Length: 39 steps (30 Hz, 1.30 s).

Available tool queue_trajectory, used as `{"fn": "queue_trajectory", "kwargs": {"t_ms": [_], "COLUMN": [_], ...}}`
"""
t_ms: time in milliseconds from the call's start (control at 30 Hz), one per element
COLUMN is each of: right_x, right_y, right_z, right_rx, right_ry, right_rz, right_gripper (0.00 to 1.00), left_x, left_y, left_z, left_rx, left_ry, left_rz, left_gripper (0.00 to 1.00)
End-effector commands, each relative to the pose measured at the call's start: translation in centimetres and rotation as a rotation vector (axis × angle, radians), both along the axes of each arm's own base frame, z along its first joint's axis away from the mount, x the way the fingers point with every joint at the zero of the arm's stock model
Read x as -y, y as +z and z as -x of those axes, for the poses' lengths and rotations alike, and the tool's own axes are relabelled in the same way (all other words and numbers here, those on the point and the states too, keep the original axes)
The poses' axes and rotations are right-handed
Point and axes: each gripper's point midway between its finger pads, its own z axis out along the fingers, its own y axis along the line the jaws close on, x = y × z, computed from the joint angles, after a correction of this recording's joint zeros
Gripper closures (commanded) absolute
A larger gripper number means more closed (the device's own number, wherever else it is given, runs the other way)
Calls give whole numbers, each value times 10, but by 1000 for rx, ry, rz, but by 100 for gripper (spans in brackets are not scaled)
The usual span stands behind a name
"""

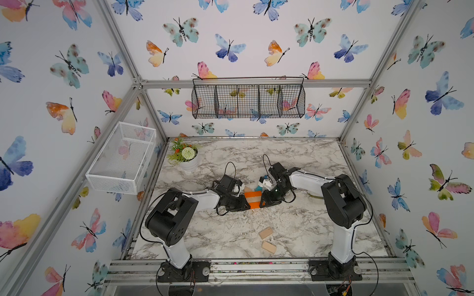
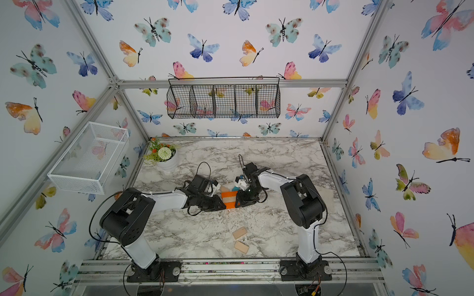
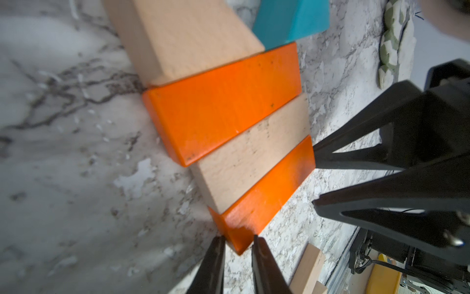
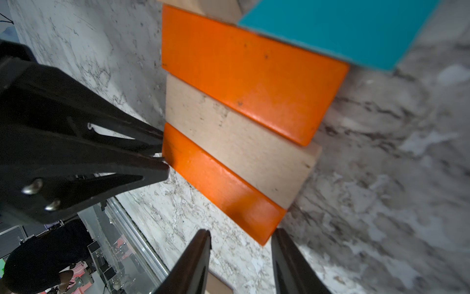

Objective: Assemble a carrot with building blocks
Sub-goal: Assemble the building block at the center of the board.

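Note:
The carrot (image 1: 252,198) lies mid-table as a striped row: orange bar (image 3: 223,109), tan bar (image 3: 251,157), shorter orange bar (image 3: 267,193). A tan triangle (image 3: 183,38) and a teal triangle (image 3: 287,20) sit at its wide end. My left gripper (image 3: 237,239) stands narrowly open, its tips against the left end corner of the shorter orange bar (image 4: 221,185). My right gripper (image 4: 241,232) is open wider at that bar's right end corner, one tip touching it. Two loose tan building blocks (image 1: 266,232) (image 1: 268,247) lie near the front edge.
A pot of flowers (image 1: 187,153) stands at the back left corner. A white mesh basket (image 1: 120,156) hangs on the left wall and a black wire basket (image 1: 247,101) on the back wall. A grey-and-cream glove (image 3: 391,43) lies beyond the right arm.

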Motion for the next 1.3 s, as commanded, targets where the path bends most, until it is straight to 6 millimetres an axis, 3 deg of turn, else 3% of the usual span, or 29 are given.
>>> {"fn": "queue_trajectory", "kwargs": {"t_ms": [0, 133, 700, 1167, 1267], "right_x": [-9, -8, -3, -1, -1], "right_y": [2, 2, 0, 0, 0], "right_z": [6, 6, 11, 9, 8], "right_rx": [-19, -20, -23, -2, 2], "right_ry": [22, 21, 20, 10, 11], "right_rz": [-50, -48, -36, -28, -31], "right_gripper": [52, 49, 48, 46, 46], "left_x": [5, 2, -2, -7, -10], "left_y": [5, 4, 3, 5, 6], "left_z": [-7, -8, -7, -7, -8], "left_rx": [31, 36, 39, 49, 56], "left_ry": [-17, -8, 2, 21, 33], "left_rz": [15, -4, -24, -37, -50], "left_gripper": [75, 64, 58, 47, 39]}}
